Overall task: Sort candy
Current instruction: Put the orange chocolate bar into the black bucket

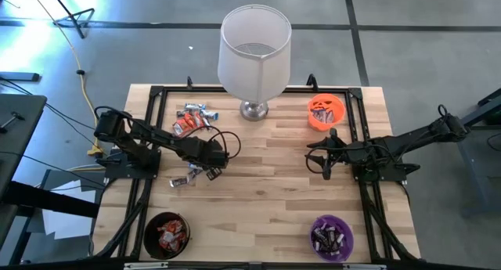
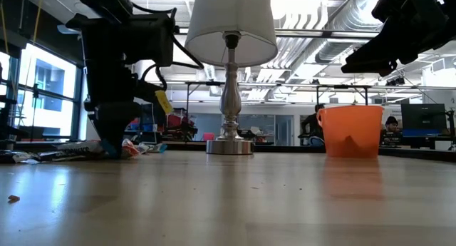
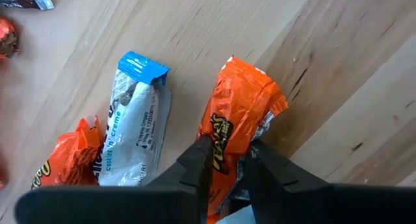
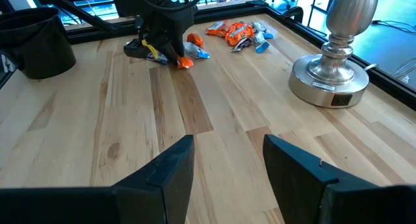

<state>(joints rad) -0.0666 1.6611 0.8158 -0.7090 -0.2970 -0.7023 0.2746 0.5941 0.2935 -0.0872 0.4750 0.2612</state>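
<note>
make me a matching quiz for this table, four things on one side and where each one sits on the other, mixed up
Things:
1. lamp
2. orange bowl
3. purple bowl
4. black bowl

Places, as seen in the high view:
A. near edge, left arm's side
B. far edge, middle
C. near edge, right arm's side
D. far edge, right arm's side

Pairs: 1-B, 2-D, 3-C, 4-A

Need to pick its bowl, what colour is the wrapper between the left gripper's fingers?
Orange, on the crinkled candy bar; the left wrist view shows it best.
</note>
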